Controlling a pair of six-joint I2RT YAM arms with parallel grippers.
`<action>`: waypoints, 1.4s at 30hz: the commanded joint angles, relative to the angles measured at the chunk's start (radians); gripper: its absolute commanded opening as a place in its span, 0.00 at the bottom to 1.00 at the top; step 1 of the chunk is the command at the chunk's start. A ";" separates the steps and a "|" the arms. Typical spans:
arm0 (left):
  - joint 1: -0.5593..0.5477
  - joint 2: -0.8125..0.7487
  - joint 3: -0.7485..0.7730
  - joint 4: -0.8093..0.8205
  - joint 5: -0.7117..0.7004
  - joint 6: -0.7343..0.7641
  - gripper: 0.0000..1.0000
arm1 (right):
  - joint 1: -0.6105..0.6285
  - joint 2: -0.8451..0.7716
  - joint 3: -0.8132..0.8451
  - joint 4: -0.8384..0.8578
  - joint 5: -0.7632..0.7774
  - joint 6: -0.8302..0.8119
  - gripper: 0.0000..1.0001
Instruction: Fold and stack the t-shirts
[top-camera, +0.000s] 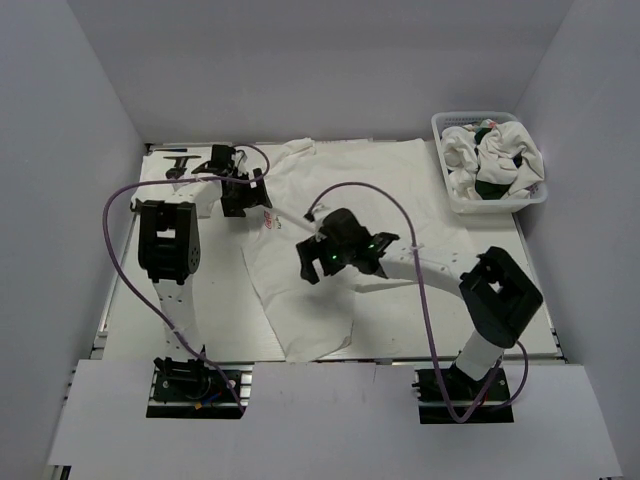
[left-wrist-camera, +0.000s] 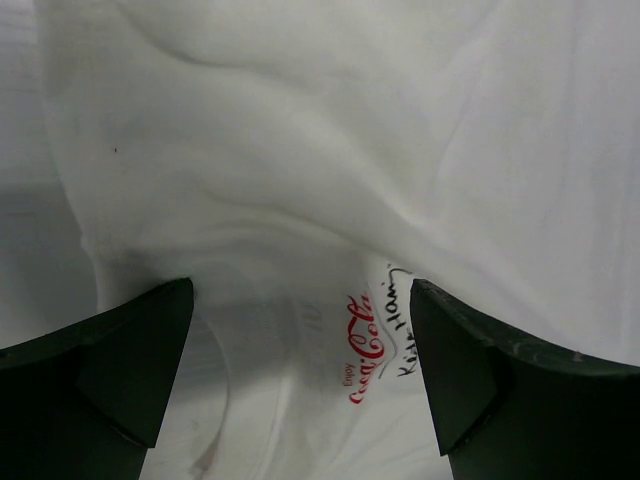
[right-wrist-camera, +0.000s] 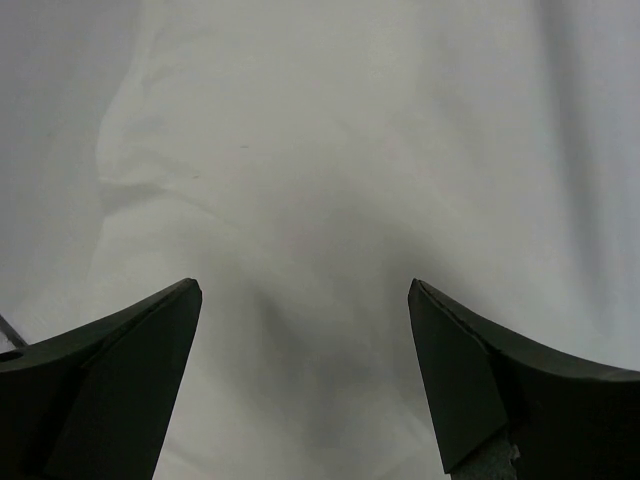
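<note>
1. Lying spread over the middle of the table (top-camera: 225, 310) is one white t-shirt (top-camera: 370, 190), mostly flat w/ a few wrinkles, its near corner reaching toward the arm bases. Opened out like that, it looks ready for a first fold.
2. Its red print (left-wrist-camera: 365, 345), w/ dark handwriting beside it, shows at the shirt's left side, just below a soft ridge of bunched cloth. That edge prob. needs smoothing before folding.
3. The left gripper (top-camera: 243, 205) sits over that same left edge, by the print. Its jaws are wide apart w/ nothing pinched, only cloth btwn them in the wrist view. Likely placed there to take the edge or a sleeve.
4. The right gripper (top-camera: 312, 262) is over the shirt's centre, jaws also spread and empty, plain white cloth below. Can't tell if the tips touch the fabric.
5. Both are low over one shirt, so a two-point pinch seems the plan.
6. Other t-shirts (top-camera: 490, 155) lie crumpled in the basket (top-camera: 455, 200) at the far right corner, well apart from the spread one. A folded stack is in view at the far left corner, so the task looks under way.
</note>
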 joint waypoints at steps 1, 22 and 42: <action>0.002 0.009 0.025 0.077 0.003 -0.023 1.00 | 0.106 0.078 0.060 -0.006 0.061 -0.092 0.90; 0.035 0.022 0.161 -0.141 -0.084 -0.011 1.00 | 0.419 0.088 -0.037 -0.074 0.322 -0.094 0.90; -0.067 0.351 0.711 -0.013 0.068 0.024 1.00 | -0.344 0.046 0.132 -0.133 0.353 0.075 0.90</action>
